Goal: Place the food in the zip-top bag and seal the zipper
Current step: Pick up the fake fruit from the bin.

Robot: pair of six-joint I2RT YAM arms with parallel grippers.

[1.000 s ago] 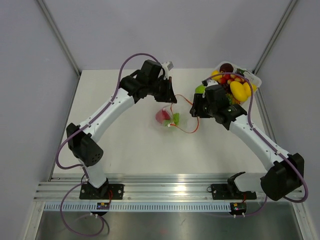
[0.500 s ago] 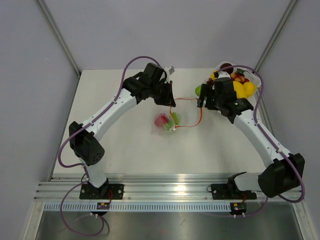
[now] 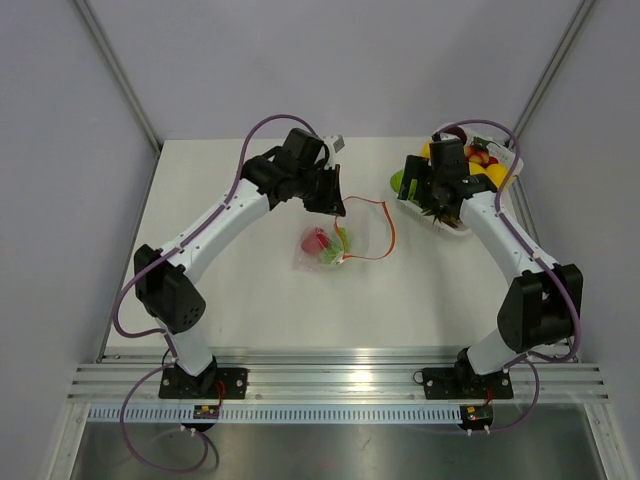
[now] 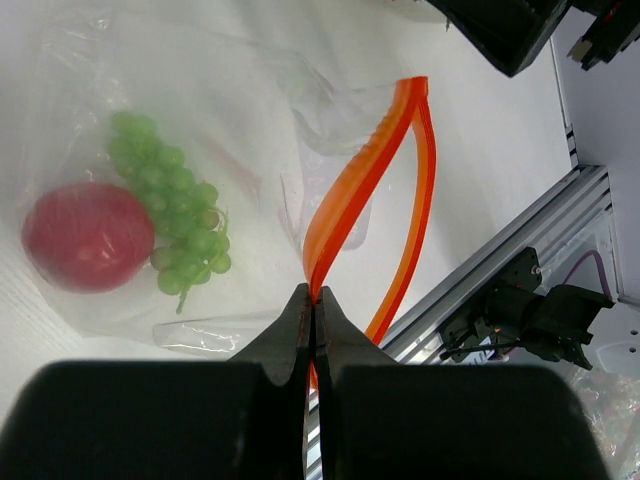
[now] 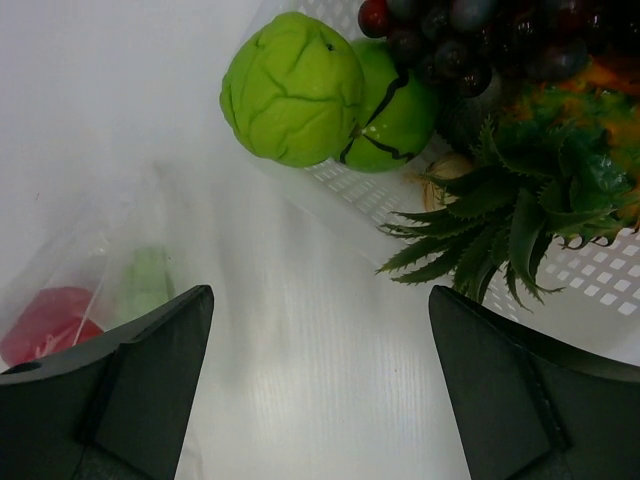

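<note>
Left gripper (image 4: 315, 300) is pinched tight on one lip of the zipper (image 4: 365, 175), at the bag's mouth. Right gripper (image 5: 318, 295) is spread wide and holds nothing. It hovers off to one side of the zip-top bag (image 3: 325, 248), over the near edge of the white tray (image 5: 340, 195).

The bag hangs upright from the left gripper over mid-table with its mouth open upward. A red fruit (image 4: 88, 237) and a green grape bunch (image 4: 170, 215) are already inside, at the closed end away from the zipper. The rest of the food sits in the tray, well apart from the bag: a green lumpy fruit (image 5: 293, 88), dark grapes (image 5: 470, 30) and a pineapple (image 5: 530, 210).

Risks, as a judgement:
- Only one zipper lip is held and the other hangs loose, so the mouth could sag shut or twist as a piece comes in, and the piece would land outside the bag.
- If the left arm tugs, the light bag could swing or tip and roll the two pieces out.
- The fruits are round and glossy, so they could squirt out of the wide jaws.
- The pineapple leaves sit nearest the right fingers and could snag them.

The bag is clear, crinkly and limp. The zipper is a thin orange-red strip, bowed into an open loop and not sealed.
</note>
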